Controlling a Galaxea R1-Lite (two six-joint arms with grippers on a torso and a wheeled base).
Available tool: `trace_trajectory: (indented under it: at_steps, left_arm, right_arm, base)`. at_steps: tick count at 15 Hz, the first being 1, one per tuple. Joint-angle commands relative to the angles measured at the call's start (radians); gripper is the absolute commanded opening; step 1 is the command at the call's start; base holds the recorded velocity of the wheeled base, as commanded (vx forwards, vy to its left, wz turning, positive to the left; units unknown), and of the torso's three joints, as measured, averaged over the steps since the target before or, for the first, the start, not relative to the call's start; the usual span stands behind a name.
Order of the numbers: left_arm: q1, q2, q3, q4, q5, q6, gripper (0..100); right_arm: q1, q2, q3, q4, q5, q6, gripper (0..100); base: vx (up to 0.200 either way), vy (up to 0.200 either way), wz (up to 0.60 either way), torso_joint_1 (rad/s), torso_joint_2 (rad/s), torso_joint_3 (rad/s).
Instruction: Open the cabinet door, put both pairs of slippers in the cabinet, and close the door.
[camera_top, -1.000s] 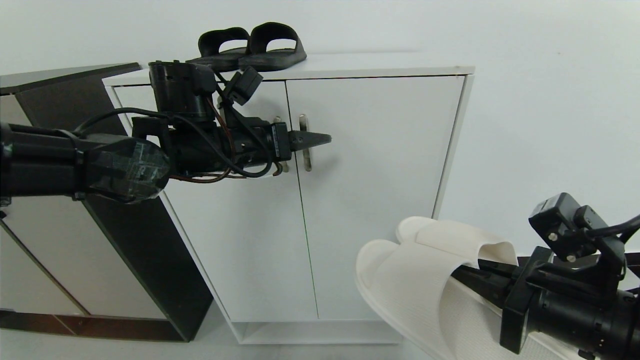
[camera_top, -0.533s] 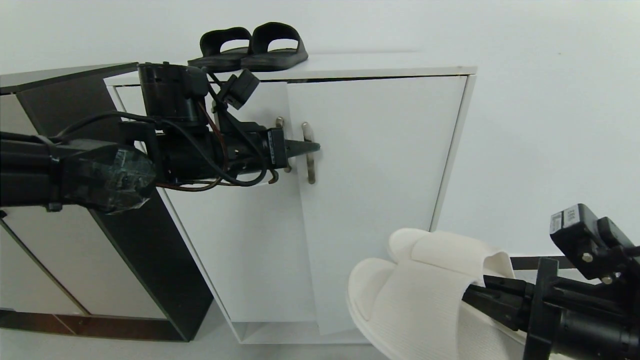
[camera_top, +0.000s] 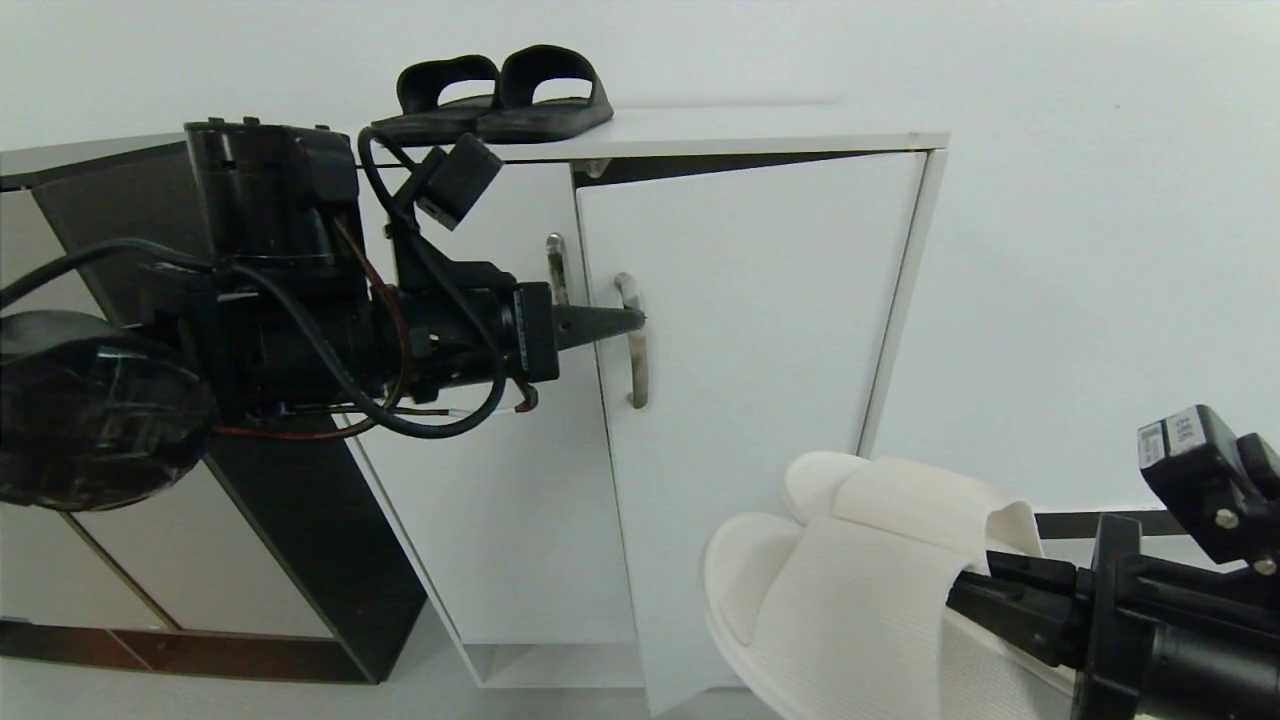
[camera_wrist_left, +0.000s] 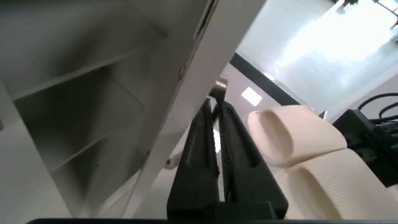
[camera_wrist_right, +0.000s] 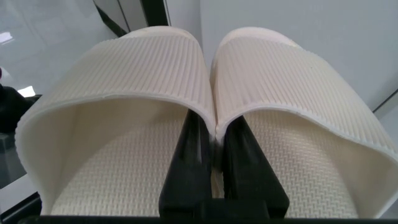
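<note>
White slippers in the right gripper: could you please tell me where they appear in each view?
Head view: white slippers at lower right, in front of the part-open cabinet door.
Left wrist view: white slippers beyond the left gripper, past the door's edge.
Right wrist view: white slippers pinched together by the right gripper, toes pointing away.
Shared landmark: the door handle, at the left gripper's tips in head and left wrist views.

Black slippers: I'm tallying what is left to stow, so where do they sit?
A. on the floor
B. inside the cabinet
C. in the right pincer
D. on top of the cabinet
D: the black slippers lie side by side on the cabinet top, while the right pincer holds the white slippers.
</note>
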Motion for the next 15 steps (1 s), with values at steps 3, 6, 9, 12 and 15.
trace_trajectory:
  at_steps: [3,6,9,12,15]
  left_arm:
    - [0.0,-0.123,0.113,0.002,0.004,0.0,0]
    - [0.005,-0.267,0.209,0.003,0.004,-0.003,0]
    - [0.1,-0.298,0.209,0.0,-0.002,-0.003,0]
    - [0.168,-0.204,0.179,-0.069,-0.002,-0.015,0]
    - [0.165,-0.071,0.134,-0.153,-0.001,-0.018,0]
  right_arm:
    - [0.0,-0.002,0.0,0.0,-0.001,0.0,0]
    - [0.0,-0.002,0.0,0.0,-0.001,0.0,0]
    - [0.001,0.0,0.0,0.001,-0.001,0.0,0]
    - [0.001,0.0,0.0,0.0,-0.001,0.0,0]
    - [0.001,0.001,0.002,0.0,0.001,0.0,0]
  base:
    - [0.0,0.0,0.0,0.0,0.0,0.0]
    - [0.0,0.0,0.0,0.0,0.0,0.0]
    - [0.0,0.0,0.0,0.0,0.0,0.0]
    - [0.0,0.0,0.0,0.0,0.0,0.0]
    - [0.0,0.0,0.0,0.0,0.0,0.0]
